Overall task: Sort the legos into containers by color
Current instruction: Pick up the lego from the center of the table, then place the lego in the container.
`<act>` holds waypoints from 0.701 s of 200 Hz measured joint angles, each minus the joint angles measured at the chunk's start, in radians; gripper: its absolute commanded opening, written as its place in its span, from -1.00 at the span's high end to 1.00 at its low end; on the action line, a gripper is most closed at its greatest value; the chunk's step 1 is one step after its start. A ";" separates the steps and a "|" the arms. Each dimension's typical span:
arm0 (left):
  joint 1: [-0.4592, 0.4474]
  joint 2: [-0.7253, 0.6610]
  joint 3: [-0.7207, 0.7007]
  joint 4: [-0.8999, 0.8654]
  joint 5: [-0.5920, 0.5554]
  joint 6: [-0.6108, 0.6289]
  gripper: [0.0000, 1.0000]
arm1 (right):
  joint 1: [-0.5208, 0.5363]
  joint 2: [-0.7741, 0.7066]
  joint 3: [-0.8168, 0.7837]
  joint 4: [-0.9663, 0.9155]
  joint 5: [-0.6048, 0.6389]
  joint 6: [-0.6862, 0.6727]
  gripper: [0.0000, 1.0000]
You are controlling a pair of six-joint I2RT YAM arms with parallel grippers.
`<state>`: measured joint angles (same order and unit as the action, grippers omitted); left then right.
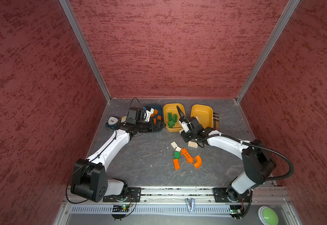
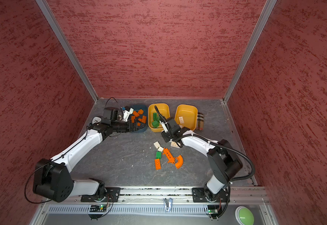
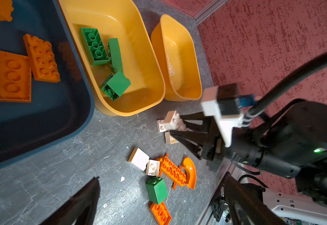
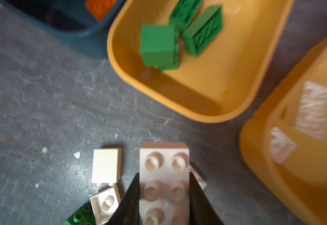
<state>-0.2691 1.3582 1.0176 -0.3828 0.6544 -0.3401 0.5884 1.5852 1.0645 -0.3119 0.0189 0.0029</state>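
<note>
The right gripper (image 4: 164, 176) is clamped across a cream studded brick (image 4: 164, 155), so the step in hand is taking a cream piece to its container. Through the motion blur I can say that the brick is clear of the table. The outer yellow tub (image 2: 190, 112) sits just beside this gripper and has two cream bricks (image 2: 181, 119) in it. The next move likely calls for a lift above the tub's near wall, a short swing over it, then a release. Close by the fingers lie a cream tile (image 4: 106, 165), a small cream brick (image 4: 105, 202) and a green brick (image 3: 156, 190), which a low sweep could scatter. The middle yellow tub (image 4: 217, 87), holding green bricks (image 4: 159, 46), stands just ahead of the fingertips and must be skirted. The left gripper (image 1: 159, 124) hangs empty with its jaws wide apart over the teal tub (image 2: 145, 109) of orange bricks (image 2: 143, 118), well apart from the right gripper. A long orange holed piece (image 3: 173, 171) and an orange arc (image 3: 191, 169) lie unsorted nearer the right gripper, and a clock (image 1: 112, 121) stands behind the left one.
</note>
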 measured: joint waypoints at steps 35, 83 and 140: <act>-0.022 0.025 0.000 0.034 0.007 -0.012 -0.99 | -0.165 0.022 0.110 -0.003 -0.014 -0.039 0.44; -0.048 0.036 0.000 0.051 0.018 -0.027 -0.99 | -0.286 0.256 0.287 -0.009 -0.029 -0.069 0.16; -0.042 0.036 0.000 0.047 0.020 -0.026 -0.99 | -0.290 0.301 0.309 -0.047 -0.102 -0.067 -0.43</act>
<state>-0.3111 1.3945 1.0176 -0.3359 0.6743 -0.3656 0.2981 1.8858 1.3735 -0.3592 -0.0834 -0.0639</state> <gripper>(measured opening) 0.995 0.723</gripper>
